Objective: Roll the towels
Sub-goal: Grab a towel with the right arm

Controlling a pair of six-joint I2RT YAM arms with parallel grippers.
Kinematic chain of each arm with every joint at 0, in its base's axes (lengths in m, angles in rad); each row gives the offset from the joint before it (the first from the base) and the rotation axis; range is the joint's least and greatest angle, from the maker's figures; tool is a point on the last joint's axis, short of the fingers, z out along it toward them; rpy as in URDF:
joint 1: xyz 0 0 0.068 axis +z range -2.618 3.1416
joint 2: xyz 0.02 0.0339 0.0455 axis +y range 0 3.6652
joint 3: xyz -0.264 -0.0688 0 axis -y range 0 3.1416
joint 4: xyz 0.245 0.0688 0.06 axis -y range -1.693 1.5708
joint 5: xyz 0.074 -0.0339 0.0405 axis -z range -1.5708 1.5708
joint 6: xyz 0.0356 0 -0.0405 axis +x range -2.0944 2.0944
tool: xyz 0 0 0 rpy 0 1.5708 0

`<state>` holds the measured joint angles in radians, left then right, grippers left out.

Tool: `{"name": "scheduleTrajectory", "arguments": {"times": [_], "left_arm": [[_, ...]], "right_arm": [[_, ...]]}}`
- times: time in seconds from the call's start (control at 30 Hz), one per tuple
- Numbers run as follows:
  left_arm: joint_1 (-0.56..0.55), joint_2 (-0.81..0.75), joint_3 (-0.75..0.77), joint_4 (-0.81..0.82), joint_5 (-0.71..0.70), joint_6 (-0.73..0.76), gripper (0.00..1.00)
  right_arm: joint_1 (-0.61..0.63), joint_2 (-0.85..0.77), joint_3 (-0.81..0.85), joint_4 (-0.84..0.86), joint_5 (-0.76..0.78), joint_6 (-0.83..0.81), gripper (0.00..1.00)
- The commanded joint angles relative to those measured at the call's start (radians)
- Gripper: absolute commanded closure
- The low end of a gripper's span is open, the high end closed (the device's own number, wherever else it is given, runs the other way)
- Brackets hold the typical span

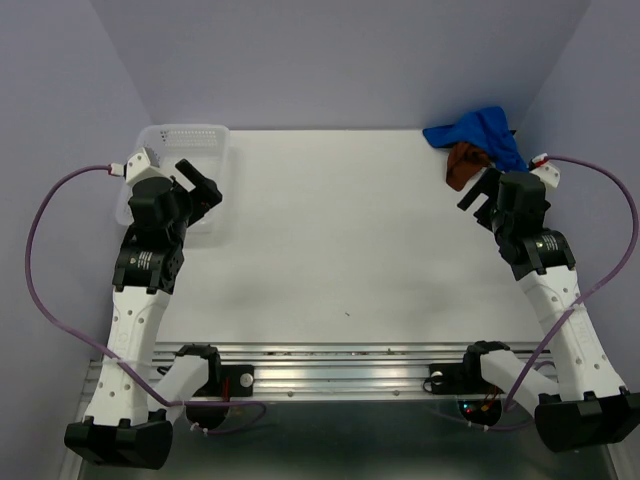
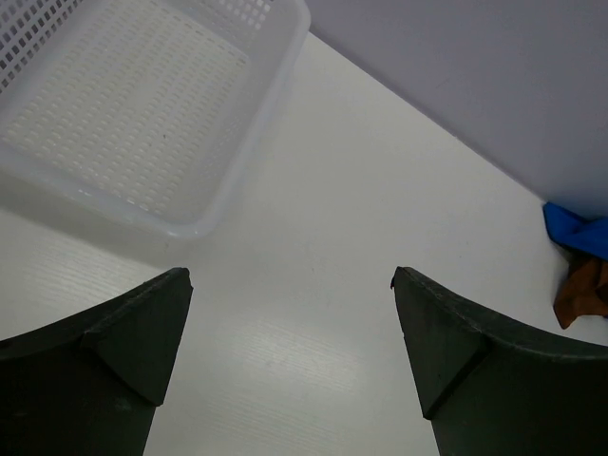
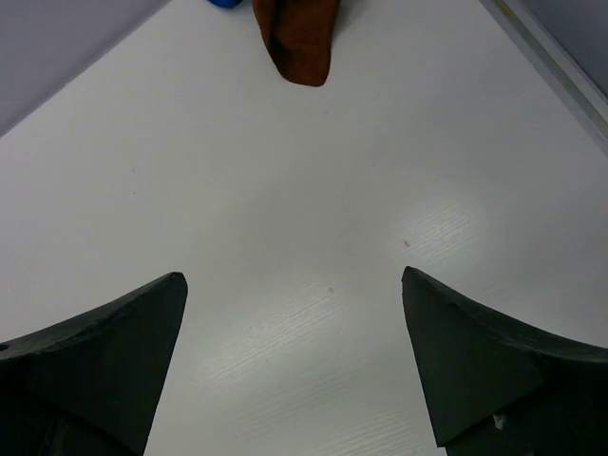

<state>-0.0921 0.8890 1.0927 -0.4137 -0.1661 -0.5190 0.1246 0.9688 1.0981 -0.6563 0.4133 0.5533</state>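
Two towels lie crumpled together at the table's far right corner. The royal blue towel sits against the back wall, and the rust-brown towel lies just in front of it. My right gripper hovers open right in front of the brown towel, fingers apart and empty; only a sliver of the blue towel shows there. My left gripper stands open and empty beside the basket at the far left. The left wrist view shows both towels far off: blue towel, brown towel.
A white perforated plastic basket sits at the far left corner, its rim just ahead of my left fingers. Purple-grey walls close in the back and sides. The table's right edge runs close to my right gripper.
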Motion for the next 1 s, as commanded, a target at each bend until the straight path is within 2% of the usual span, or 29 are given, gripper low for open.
{"name": "scheduleTrajectory", "arguments": {"times": [0.0, 0.2, 0.43, 0.5, 0.53, 0.57, 0.67, 0.8, 0.97], "left_arm": [[-0.005, -0.001, -0.002, 0.010, -0.018, -0.001, 0.01], [-0.005, 0.007, -0.022, 0.045, 0.010, -0.010, 0.01], [-0.005, 0.077, -0.033, 0.111, 0.030, -0.019, 0.01], [-0.005, 0.097, -0.040, 0.136, 0.045, -0.026, 0.01], [-0.005, 0.119, -0.039, 0.154, 0.059, -0.019, 0.01], [-0.005, 0.131, -0.034, 0.159, 0.062, -0.019, 0.01], [-0.005, 0.180, -0.019, 0.171, 0.066, -0.018, 0.01], [-0.005, 0.229, -0.011, 0.200, 0.086, -0.006, 0.01], [-0.006, 0.258, -0.011, 0.231, 0.080, 0.002, 0.01]], "right_arm": [[-0.005, -0.027, 0.000, 0.105, -0.042, -0.049, 0.00], [-0.005, 0.017, 0.002, 0.201, -0.045, -0.115, 0.00], [-0.005, 0.375, 0.259, 0.199, 0.103, -0.184, 0.00], [-0.023, 0.522, 0.399, 0.198, 0.139, -0.185, 0.00], [-0.063, 0.615, 0.498, 0.196, 0.112, -0.211, 0.00], [-0.063, 0.657, 0.543, 0.196, 0.082, -0.213, 0.00], [-0.170, 0.786, 0.673, 0.196, -0.078, -0.219, 0.00], [-0.255, 1.046, 0.952, 0.192, -0.169, -0.323, 0.00], [-0.328, 1.277, 1.204, 0.192, -0.304, -0.355, 0.00]]}}
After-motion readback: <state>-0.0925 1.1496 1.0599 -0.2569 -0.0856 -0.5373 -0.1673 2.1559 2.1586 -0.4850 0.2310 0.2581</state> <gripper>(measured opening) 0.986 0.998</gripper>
